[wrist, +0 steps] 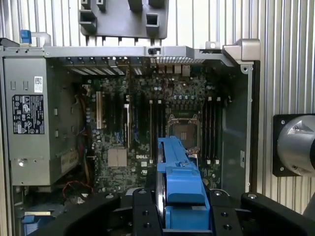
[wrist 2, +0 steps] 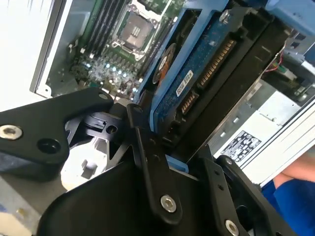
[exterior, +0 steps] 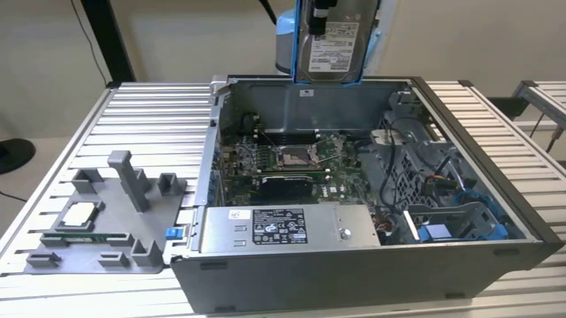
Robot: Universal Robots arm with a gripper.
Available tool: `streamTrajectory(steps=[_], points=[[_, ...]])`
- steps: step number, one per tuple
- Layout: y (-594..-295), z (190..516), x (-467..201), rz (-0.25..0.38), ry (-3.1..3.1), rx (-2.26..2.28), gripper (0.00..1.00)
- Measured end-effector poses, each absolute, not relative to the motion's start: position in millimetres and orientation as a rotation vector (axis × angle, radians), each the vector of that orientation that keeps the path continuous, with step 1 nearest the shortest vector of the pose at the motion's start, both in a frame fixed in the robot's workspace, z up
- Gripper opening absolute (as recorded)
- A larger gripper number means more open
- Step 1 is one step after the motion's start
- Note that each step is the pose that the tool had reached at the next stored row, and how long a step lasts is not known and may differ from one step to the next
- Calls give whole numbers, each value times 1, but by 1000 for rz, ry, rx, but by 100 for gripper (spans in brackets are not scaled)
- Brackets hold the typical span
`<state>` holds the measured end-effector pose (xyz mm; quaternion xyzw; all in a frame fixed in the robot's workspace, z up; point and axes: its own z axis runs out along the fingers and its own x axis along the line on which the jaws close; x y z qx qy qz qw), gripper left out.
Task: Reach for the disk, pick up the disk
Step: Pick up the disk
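Tool clenched on the disk, its blue bracket pinched between black fingers. Disk hangs upright in the air above the rear wall of the open computer case. Grey fixture sits beside the case on the desk.

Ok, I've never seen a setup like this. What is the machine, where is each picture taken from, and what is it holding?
It is a robot arm ending in a gripper, a clamp. The exterior view comes from a camera off the arm, looking down at a slatted metal table. On it stands an open computer case, and beside it, at the exterior view's left, a grey parts tray with a square chip. Both wrist views come from cameras riding on the arm. The gripper is shut on the disk, a silver hard drive in a blue bracket, held above the case.
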<state>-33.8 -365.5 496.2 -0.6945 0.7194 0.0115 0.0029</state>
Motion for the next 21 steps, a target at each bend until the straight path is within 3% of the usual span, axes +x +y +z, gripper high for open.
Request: streamTrajectory(steps=[21], points=[[-366, 496, 52, 36, 2256, -2178, 0]])
